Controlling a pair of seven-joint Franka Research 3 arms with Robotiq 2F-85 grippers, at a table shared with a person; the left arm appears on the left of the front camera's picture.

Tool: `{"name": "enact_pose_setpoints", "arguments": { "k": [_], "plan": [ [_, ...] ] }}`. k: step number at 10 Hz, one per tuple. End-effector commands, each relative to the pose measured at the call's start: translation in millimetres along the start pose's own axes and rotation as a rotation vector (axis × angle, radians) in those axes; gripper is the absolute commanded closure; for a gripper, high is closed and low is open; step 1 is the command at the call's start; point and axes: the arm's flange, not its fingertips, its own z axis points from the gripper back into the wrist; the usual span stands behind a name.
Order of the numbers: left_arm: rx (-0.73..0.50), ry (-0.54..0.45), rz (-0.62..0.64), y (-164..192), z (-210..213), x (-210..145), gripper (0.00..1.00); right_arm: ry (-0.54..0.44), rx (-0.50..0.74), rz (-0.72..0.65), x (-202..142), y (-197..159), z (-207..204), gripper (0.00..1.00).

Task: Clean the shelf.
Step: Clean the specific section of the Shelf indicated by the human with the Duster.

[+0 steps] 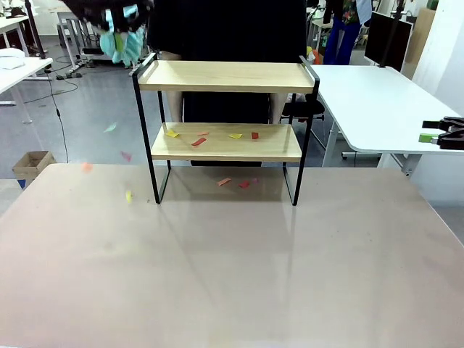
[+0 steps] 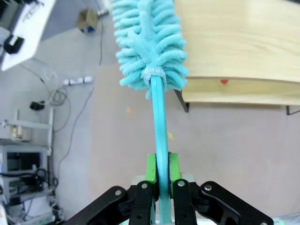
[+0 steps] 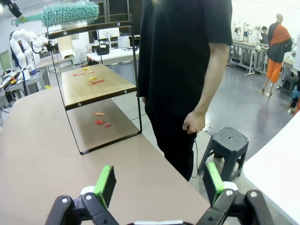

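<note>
- Left wrist view: the left gripper [image 2: 162, 168] is seen clenched on the turquoise handle [image 2: 159, 122] of a duster, which is pinched between the green pads [image 2: 151, 166] and runs straight up from them
- Beyond the handle, the fluffy turquoise duster head [image 2: 150, 42] is held above the table [image 2: 225, 140], just beside one end of the shelf [image 2: 234, 42]; whether the top board is touched by it cannot be told
- A small red scrap [image 2: 224, 82] is seen just past the edge of the top board
- Right wrist view: the right gripper [image 3: 159, 183] is spread wide, with nothing held between its pads, and is poised over the table near its edge
- Farther along the table the shelf is seen standing upright on its thin black frame; paper scraps [image 3: 97, 81] in red, yellow and orange are scattered on the lower board, and more lie on the table under it
- The duster head is seen above the far end of the top board
- Beside the table a person [image 3: 183, 61] in black is standing, one hand [image 3: 193, 123] hanging loosely closed, with a grey stool [image 3: 225, 145] close by
- Front view: the shelf is placed at the middle of the table's far side, the person right behind it
- The left gripper and the duster head appear blurred above the shelf's top left corner
</note>
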Motion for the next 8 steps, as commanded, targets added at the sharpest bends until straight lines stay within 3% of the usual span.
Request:
{"name": "enact_pose_setpoints", "arguments": {
  "k": [1, 3, 4, 8],
  "plan": [
    [-0.029, -0.126, -0.040, -8.4, 18.4, -6.8, 0.87, -0.002, 0.001, 0.004, 2.7, 0.3, -1.2, 0.00],
    [-0.175, -0.154, -0.099, -22.2, 35.4, -5.0, 0.87, -0.002, 0.001, 0.004, 2.7, 0.3, -1.2, 0.00],
    [-0.042, -0.107, -0.036, -15.6, 32.4, -8.1, 0.87, -0.002, 0.001, 0.004, 2.7, 0.3, -1.2, 0.00],
    [-0.062, -0.113, -0.047, -21.2, 31.8, -7.8, 0.87, -0.002, 0.001, 0.004, 2.7, 0.3, -1.2, 0.00]
  ]
}}
